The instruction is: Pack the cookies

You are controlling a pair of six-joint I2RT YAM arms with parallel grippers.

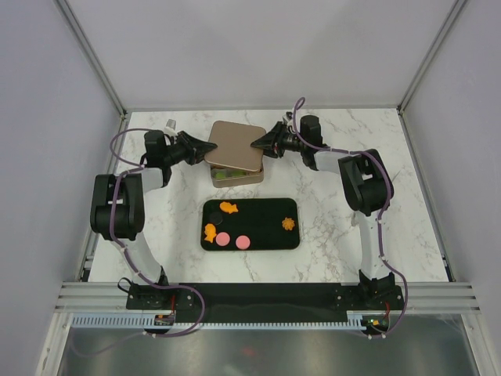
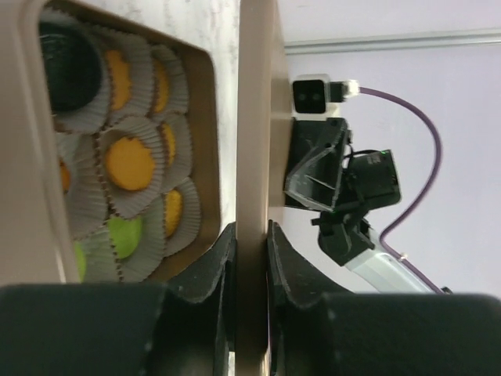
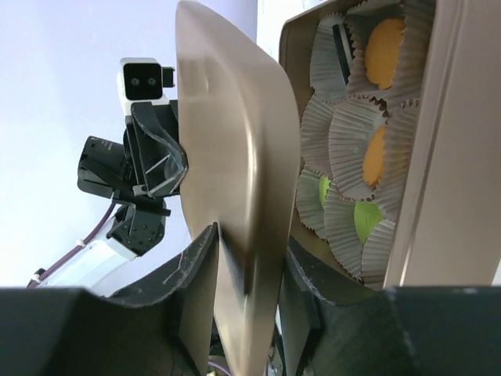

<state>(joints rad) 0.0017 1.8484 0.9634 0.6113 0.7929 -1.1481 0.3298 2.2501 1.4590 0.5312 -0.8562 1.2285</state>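
Note:
A gold tin lid (image 1: 235,145) hangs over the open gold box (image 1: 237,178) at the back of the table. My left gripper (image 1: 205,146) is shut on the lid's left edge (image 2: 253,117), and my right gripper (image 1: 258,144) is closing on its right edge (image 3: 227,157). Inside the box, pale paper cups hold orange cookies (image 2: 129,163) and green cookies (image 2: 125,235), also seen in the right wrist view (image 3: 364,219). On the black tray (image 1: 262,213) lie an orange fish cookie (image 1: 228,207), another orange piece (image 1: 210,232), two pink discs (image 1: 223,239) and an orange flower cookie (image 1: 288,224).
The box and tray sit on a white marble table (image 1: 337,235) enclosed by pale walls. The tray lies just in front of the box. Each wrist view shows the opposite gripper across the lid (image 2: 321,168).

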